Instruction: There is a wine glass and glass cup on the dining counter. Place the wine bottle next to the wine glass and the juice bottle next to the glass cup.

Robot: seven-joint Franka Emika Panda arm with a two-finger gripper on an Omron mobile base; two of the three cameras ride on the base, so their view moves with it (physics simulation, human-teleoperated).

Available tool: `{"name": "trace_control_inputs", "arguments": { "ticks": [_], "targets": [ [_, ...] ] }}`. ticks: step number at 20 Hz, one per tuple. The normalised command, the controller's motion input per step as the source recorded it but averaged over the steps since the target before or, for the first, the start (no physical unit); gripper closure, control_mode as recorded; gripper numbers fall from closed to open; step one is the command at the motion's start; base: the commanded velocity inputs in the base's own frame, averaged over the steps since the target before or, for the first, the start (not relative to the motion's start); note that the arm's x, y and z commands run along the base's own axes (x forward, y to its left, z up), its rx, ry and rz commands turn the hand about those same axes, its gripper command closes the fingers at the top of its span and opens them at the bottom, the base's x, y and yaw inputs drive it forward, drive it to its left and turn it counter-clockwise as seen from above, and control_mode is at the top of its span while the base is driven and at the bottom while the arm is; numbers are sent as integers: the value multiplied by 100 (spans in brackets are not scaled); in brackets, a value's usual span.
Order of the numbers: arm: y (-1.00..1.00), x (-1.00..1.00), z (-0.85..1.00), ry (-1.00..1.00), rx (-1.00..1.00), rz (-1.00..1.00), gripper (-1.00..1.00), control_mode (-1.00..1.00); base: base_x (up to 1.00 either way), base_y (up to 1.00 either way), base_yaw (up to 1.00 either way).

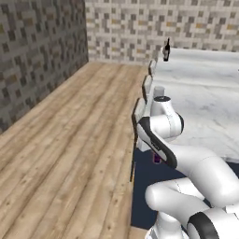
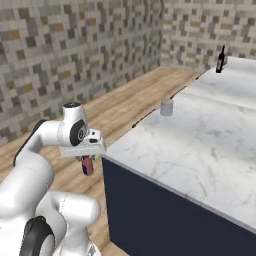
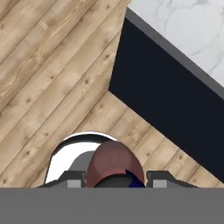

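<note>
With the gripper (image 2: 88, 161) clamped on the juice bottle (image 2: 88, 165) beside the counter (image 2: 200, 145), it needed lifting clear toward the cup (image 2: 166, 107).

glass cup (image 2: 166, 107) on dining counter (image 2: 210, 145) edge | wine bottle (image 2: 220, 59) far behind

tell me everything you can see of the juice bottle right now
The juice bottle is tiny, with a pinkish-red body and a dark purple end. It hangs in the pincer, clamped between the fingers, off the edge of the marble counter and above the wood floor. The hand view looks along its rounded red body.
</note>
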Motion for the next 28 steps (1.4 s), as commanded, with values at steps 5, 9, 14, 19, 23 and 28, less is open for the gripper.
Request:
{"name": "trace_control_inputs", "arguments": {
  "ticks": [5,9,14,19,23,28],
  "targets": [
    [0,0,0,0,0,0,100,100,21,80,-18],
    [0,0,0,0,0,0,100,100,21,79,-19],
    [0,0,0,0,0,0,100,100,25,68,-30],
    [0,0,0,0,0,0,100,100,35,48,-47],
    [0,0,0,0,0,0,100,100,46,29,-65],
    [0,0,0,0,0,0,100,100,47,31,-63]
  ]
}}
